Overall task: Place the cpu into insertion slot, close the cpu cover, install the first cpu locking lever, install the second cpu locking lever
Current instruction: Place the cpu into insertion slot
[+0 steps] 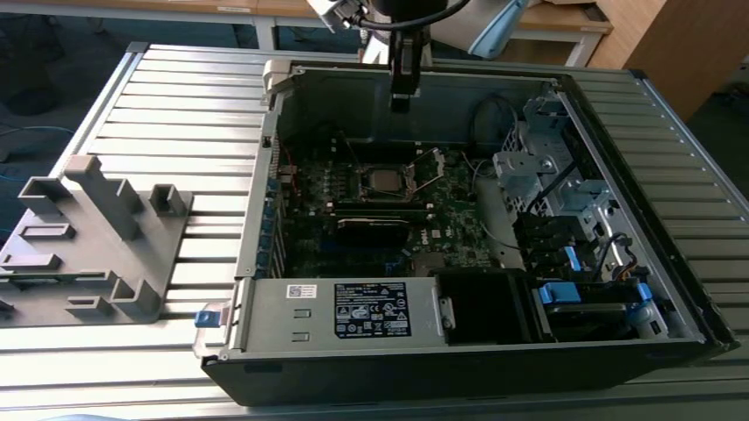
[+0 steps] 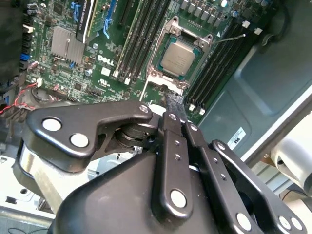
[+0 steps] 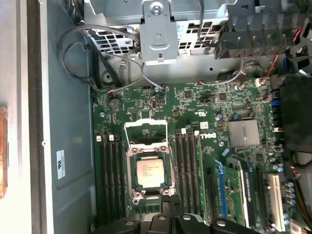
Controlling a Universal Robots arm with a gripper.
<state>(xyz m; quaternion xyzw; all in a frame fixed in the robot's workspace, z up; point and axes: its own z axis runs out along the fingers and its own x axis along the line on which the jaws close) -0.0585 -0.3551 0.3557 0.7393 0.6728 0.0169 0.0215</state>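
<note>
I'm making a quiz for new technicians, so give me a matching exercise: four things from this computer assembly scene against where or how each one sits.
1. cpu
2. cpu cover
3. tool
4. grey fixture

A. swung open, clear of the socket
B. standing on the slatted table
C. lying in the socket
D. hanging over the motherboard

Pairs: 1-C, 2-A, 3-D, 4-B

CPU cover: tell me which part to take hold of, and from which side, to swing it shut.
Take the cpu cover by its free crossbar, the edge farthest from the cpu, coming from the drive cage side. It is swung open, hinged beside the cpu, so that bar likely gives most leverage; its middle is an open square.
</note>
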